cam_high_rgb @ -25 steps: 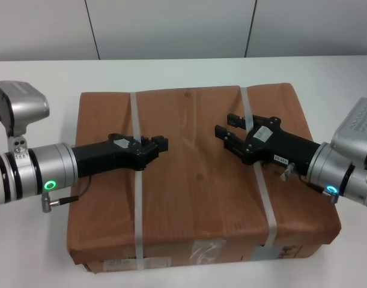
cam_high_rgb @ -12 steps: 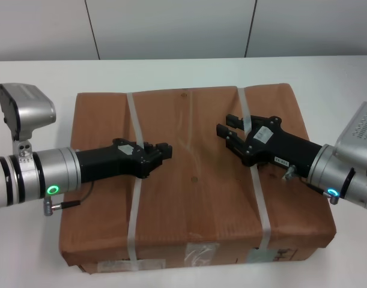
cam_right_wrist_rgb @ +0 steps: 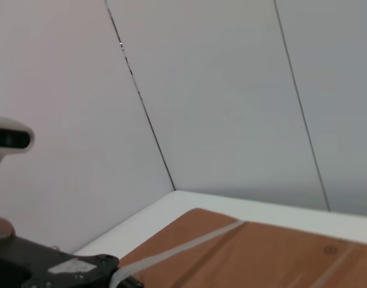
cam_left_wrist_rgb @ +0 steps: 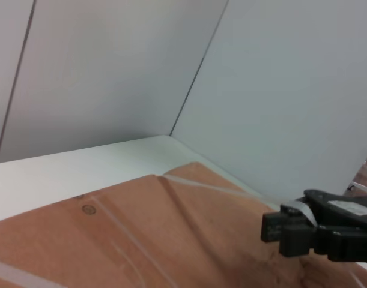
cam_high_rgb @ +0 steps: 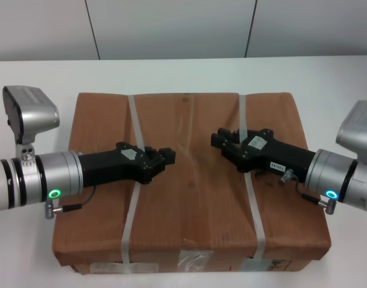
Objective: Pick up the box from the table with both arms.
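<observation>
— Over the brown box (cam_high_rgb: 192, 180), what is the left gripper (cam_high_rgb: 163, 158) doing?

— It lies across the left strap (cam_high_rgb: 134, 174), just beside it. Its black fingers (cam_high_rgb: 166, 155) look nearly together, but I cannot tell whether they have hold of the strap.

— And the box itself?

— Large, flat and rectangular, wrapped in wrinkled brown paper, with a long crease running between the two sets of fingers. It sits on the smooth white table (cam_high_rgb: 39, 75). Two whitish plastic straps bind it.

— The other side?

— The right gripper (cam_high_rgb: 219, 141) lies over the right strap (cam_high_rgb: 248, 180), fingers (cam_high_rgb: 218, 138) pointing toward the left ones, well apart from them. Again, I cannot tell how far open they are. A small white sticker (cam_high_rgb: 273, 166) sits on its black body, print too small to read.

— Any labels?

— Pale labels and clear tape (cam_high_rgb: 192, 259) on the near side face of the box, nearer to me than both sets of fingers; nothing legible.
</observation>
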